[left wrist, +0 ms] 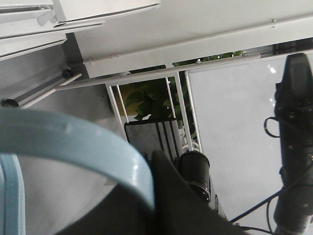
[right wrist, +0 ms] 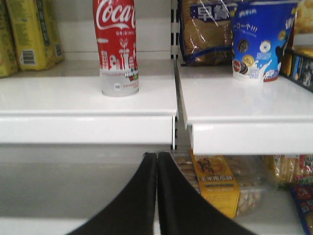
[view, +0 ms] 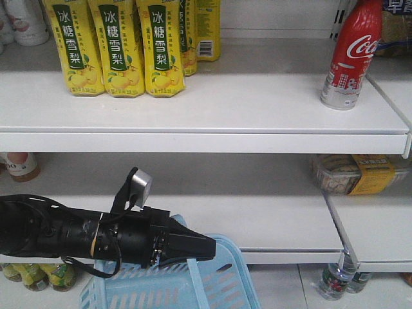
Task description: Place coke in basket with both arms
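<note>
The right claw (right wrist: 157, 155) is closed and empty, and the coke (right wrist: 117, 46) stands upright above it and slightly to its left, well apart, on the upper shelf (right wrist: 73, 103). Rising straight could strike the shelf's front lip, and arriving unopened could topple the tall bottle. The left claw (view: 211, 248) appears clamped on the handle (view: 193, 280) of the basket (view: 239, 273), with the coke high to its right; a loose hold could drop the basket.
</note>
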Motion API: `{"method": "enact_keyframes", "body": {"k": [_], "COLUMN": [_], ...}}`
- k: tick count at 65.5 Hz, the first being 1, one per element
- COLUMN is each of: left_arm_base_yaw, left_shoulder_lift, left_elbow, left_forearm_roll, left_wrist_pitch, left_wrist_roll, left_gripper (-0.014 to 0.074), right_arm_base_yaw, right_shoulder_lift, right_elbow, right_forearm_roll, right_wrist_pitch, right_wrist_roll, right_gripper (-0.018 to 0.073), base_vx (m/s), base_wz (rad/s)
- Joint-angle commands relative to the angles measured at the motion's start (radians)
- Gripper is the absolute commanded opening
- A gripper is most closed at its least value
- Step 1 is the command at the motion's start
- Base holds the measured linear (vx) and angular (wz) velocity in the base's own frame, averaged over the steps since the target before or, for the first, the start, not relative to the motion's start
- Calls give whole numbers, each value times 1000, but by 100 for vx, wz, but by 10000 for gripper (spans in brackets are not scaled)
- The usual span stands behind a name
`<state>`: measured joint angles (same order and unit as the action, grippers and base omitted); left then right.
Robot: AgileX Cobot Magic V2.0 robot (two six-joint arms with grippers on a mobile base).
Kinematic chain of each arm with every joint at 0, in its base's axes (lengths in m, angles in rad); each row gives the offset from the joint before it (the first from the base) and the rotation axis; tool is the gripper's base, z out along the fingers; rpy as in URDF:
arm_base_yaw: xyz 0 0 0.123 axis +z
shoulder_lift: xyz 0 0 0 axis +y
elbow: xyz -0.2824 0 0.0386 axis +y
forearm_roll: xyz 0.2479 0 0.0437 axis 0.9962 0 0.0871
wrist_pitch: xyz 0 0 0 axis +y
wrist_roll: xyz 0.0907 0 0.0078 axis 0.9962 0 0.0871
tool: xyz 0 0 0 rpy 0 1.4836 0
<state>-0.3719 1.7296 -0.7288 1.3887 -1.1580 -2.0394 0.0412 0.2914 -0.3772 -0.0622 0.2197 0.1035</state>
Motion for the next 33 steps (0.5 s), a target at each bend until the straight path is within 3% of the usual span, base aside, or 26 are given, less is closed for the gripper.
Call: {"method": "enact_keyframes", "body": {"k": [1, 16, 33], "left_arm_base_yaw": [-4, -4, -4], "left_shoulder_lift": [-42, -42, -42], "left_elbow": [-18, -18, -18], "left_forearm_roll": [-59, -59, -59], "left_wrist_pitch": [-220, -220, -220], "left_wrist_roll": [2, 2, 2], "left_gripper": [-6, -6, -6], "right_arm_base_yaw": [-3, -3, -3], "right_shoulder_lift": [82, 139, 150], "right_elbow": [-110, -126, -125], "right_forearm_roll": [-5, -4, -39], "right_wrist_pitch": [-64, -112, -73], "right_wrist_roll": [-2, -1, -5], "right_gripper": [-9, -9, -6], "base_vx": [0, 0, 0], "base_wz": [0, 0, 0]}}
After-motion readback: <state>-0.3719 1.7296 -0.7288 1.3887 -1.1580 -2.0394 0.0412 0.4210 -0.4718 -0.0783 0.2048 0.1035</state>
